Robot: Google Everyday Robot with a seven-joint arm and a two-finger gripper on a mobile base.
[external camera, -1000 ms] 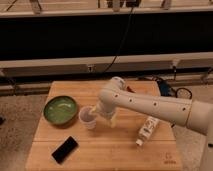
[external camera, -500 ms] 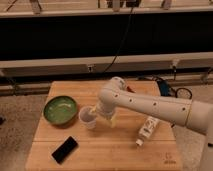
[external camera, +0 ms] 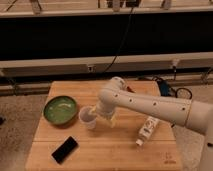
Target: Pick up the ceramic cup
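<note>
Gripper (external camera: 96, 116) is open at the ceramic cup (external camera: 87, 116), green bowl (external camera: 60, 110) at its 9 o'clock; closing off-centre could tip the cup over

Pale wooden table (external camera: 115, 150) in the lower middle of the frame, plank grain running left to right. Speckled grey floor (external camera: 20, 117) on either side. Behind, across the upper half, a wide dark panel (external camera: 55, 37) with a pale ledge (external camera: 50, 64) beneath. Black cable (external camera: 126, 37) hanging down the panel. Dim, warm light.
</note>
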